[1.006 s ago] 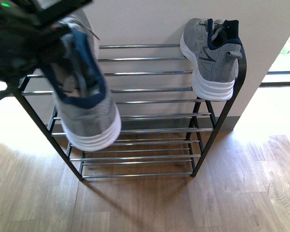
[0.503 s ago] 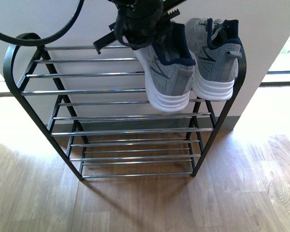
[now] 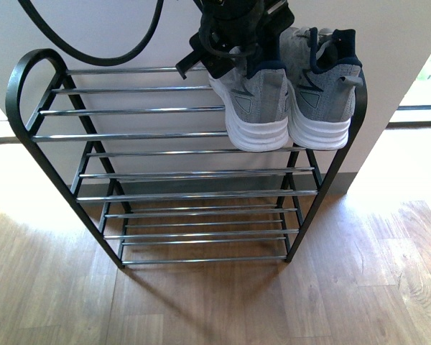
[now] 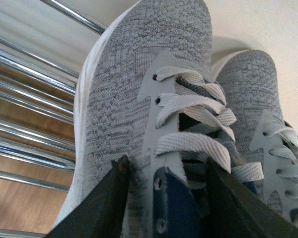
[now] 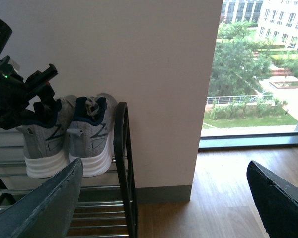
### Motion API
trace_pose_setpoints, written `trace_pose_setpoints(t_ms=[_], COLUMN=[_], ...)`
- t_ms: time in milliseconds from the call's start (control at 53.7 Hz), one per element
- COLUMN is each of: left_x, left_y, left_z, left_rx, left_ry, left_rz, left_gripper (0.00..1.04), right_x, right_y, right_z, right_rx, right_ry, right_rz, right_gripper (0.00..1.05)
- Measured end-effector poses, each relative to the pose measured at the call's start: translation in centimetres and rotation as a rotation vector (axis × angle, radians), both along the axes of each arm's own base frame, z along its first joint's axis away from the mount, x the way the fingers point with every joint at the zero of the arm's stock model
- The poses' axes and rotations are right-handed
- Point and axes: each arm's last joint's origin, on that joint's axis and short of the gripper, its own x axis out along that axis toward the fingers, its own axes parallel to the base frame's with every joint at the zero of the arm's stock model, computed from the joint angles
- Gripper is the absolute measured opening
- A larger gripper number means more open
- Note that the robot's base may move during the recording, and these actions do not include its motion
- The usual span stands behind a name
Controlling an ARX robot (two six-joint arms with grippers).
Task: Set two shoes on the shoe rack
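The shoe rack (image 3: 129,134) stands against a pale wall, black-framed with silver rods. One grey knit sneaker (image 3: 323,93) sits at the right end of its top tier. A second grey knit sneaker (image 3: 255,108) is right beside it on the left, heel toward me, with my left gripper (image 3: 237,29) opening at its collar from above. The left wrist view shows the black fingers (image 4: 111,198) parting around the laced upper (image 4: 124,99), with the other sneaker (image 4: 248,84) alongside. Its sole rests on the rods. My right gripper (image 5: 164,198) is open and holds nothing, off to the rack's right.
The rack's lower tiers (image 3: 201,215) stand over the wood floor (image 3: 359,287). A black cable (image 3: 93,54) loops over the rack's left end. Right of the wall corner (image 5: 208,99) is a floor-length window (image 5: 258,69). The rack's black end frame (image 5: 121,148) is close to my right gripper.
My left gripper carried the sneaker from the rack's left side across to the right, then lowered it beside the sneaker on the top tier.
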Motion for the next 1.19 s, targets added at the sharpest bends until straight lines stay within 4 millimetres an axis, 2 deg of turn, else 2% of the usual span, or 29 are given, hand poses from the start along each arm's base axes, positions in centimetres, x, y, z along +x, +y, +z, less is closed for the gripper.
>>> trace_pose_setpoints(t_ms=[149,317,373,466,503,578,652,764,820,932,1192], left_x=[-1.9,-5.4,-6.4,-8.0,-9.1,-12.0,-14.4,-16.6,-18.1,-19.9,-24.6], left_y=[1.2,4.1,5.2,8.1,9.9,13.8,16.3,18.1,19.3,20.7,23.9], left_z=[1.4,5.7,6.9,8.6,8.9,8.4,7.1,5.7,5.0,4.5,3.3], left_rx=[-0.018,0.024,0.054,0.185,0.277,0.461,0.567,0.626,0.649,0.664,0.673], left_ry=[-0.022,-0.114,-0.16,-0.472,-0.602,-0.768,-0.799,-0.782,-0.776,-0.775,-0.778], left_rz=[-0.014,0.022,0.046,0.135,0.132,0.12,0.09,0.052,0.027,0.023,0.024], left_gripper=[0.71,0.97,0.96,0.83,0.76,0.6,0.45,0.31,0.18,0.02,0.01], right_x=[0.0,0.0,0.0,0.0,0.0,0.0,0.0,0.0,0.0,0.0,0.0], right_y=[0.0,0.0,0.0,0.0,0.0,0.0,0.0,0.0,0.0,0.0,0.0], right_z=[0.0,0.0,0.0,0.0,0.0,0.0,0.0,0.0,0.0,0.0,0.0], right_rx=[0.0,0.0,0.0,0.0,0.0,0.0,0.0,0.0,0.0,0.0,0.0], right_ry=[0.0,0.0,0.0,0.0,0.0,0.0,0.0,0.0,0.0,0.0,0.0], right_rz=[0.0,0.0,-0.001,0.0,0.0,0.0,0.0,0.0,-0.001,0.0,0.0], right_gripper=[0.96,0.96,0.96,0.96,0.96,0.96,0.96,0.96,0.96,0.96,0.96])
